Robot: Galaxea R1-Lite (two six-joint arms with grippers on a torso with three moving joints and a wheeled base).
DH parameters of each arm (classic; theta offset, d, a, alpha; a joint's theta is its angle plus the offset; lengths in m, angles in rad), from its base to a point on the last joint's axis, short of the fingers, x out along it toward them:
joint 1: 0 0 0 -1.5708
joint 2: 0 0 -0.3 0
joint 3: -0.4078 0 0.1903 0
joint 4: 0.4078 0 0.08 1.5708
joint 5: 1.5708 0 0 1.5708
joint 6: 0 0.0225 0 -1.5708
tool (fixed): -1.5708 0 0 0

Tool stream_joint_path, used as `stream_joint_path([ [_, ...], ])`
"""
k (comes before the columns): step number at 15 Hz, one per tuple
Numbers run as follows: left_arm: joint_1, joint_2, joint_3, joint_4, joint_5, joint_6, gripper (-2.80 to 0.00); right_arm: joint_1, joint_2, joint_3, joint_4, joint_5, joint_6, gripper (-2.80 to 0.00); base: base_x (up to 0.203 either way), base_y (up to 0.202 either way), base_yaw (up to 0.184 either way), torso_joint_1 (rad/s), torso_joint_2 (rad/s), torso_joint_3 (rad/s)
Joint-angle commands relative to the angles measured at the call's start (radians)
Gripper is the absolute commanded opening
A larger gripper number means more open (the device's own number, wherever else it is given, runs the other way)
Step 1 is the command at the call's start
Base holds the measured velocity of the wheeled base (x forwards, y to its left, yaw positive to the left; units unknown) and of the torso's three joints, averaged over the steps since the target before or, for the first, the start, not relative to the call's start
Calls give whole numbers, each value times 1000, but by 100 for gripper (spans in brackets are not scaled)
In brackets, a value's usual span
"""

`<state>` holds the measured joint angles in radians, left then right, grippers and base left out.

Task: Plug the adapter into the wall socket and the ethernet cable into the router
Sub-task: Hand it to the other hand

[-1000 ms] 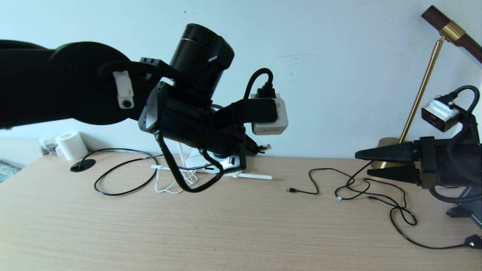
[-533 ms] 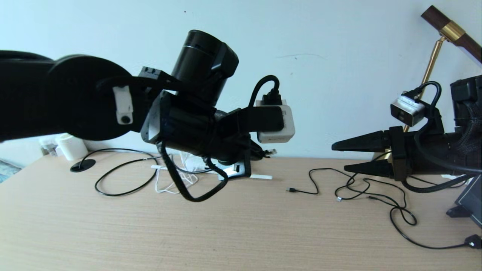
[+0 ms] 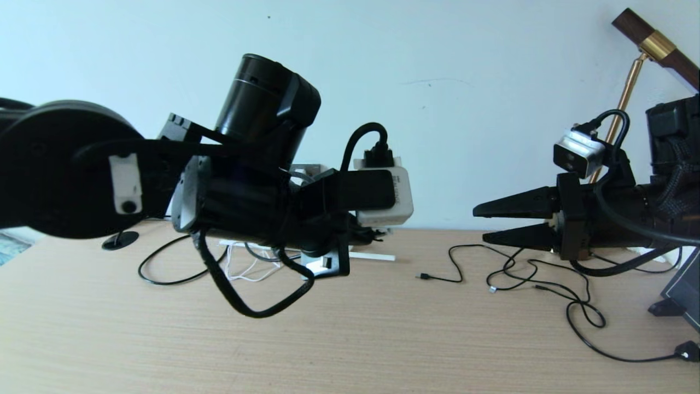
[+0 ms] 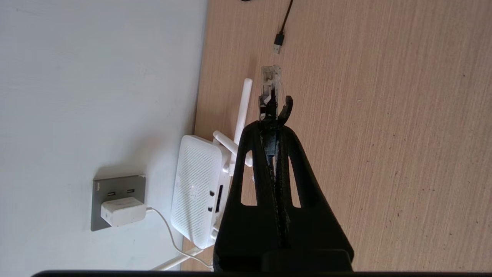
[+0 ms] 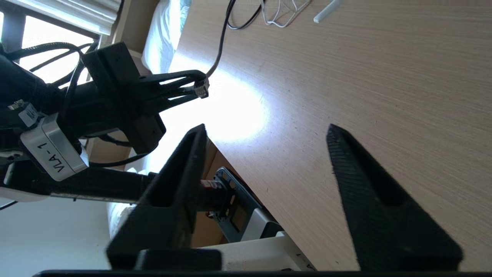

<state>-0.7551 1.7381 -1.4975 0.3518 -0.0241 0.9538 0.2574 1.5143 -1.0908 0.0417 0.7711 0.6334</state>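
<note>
"Ethernet cable [image 4: 269, 90] first: where was it, measured from the router [image 4: 196, 192]?"

"Its clear plug was off the table and out in front of the router, on the side away from the wall. The left gripper [image 4: 272, 129] was clamped shut on the plug's black boot, so the clear tip stuck out past the fingertips. The black cord ran back from the plug and down to the table."

"Which way did the plug point?"

"Its long axis lay in line with the fingers, tip leading. It ran roughly along the wall, past the router's port edge [image 4: 220, 198] rather than into it. I couldn't tell which way its latch tab faced."

"So how should the step have been done?"

"My judgement: swing the wrist until the tip faced a port slot squarely, then match the latch side. After that, push straight along the plug's own axis. The router lay flat on the table, so a slanted push could have shifted it."

"And the right gripper [image 3: 479, 224]?"

"It was well to the right of the router with its jaws apart, holding nothing. It could have steadied the router. The adapter [image 4: 123, 211] already sat in the wall socket [image 4: 115, 184], just beside the router."
</note>
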Motion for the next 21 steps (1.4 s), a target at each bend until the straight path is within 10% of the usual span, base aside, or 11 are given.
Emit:
stream_joint_path([
  [1,0,-21,28,-13,0,5,-280,7,-2,-13,1,4,5,-280,0,0,0,0,0,0],
  [7,-8,-70,75,-71,0,5,-280,123,46,-34,1,1,40,-280,0,0,0,0,0,0],
  [8,-10,-74,74,-72,0,5,-280,148,57,-53,1,0,42,0,0,0,0,0,0,0],
  [21,-18,-102,94,-106,1,7,-280,269,158,-210,5,-87,62,0,0,0,0,0,0,0],
])
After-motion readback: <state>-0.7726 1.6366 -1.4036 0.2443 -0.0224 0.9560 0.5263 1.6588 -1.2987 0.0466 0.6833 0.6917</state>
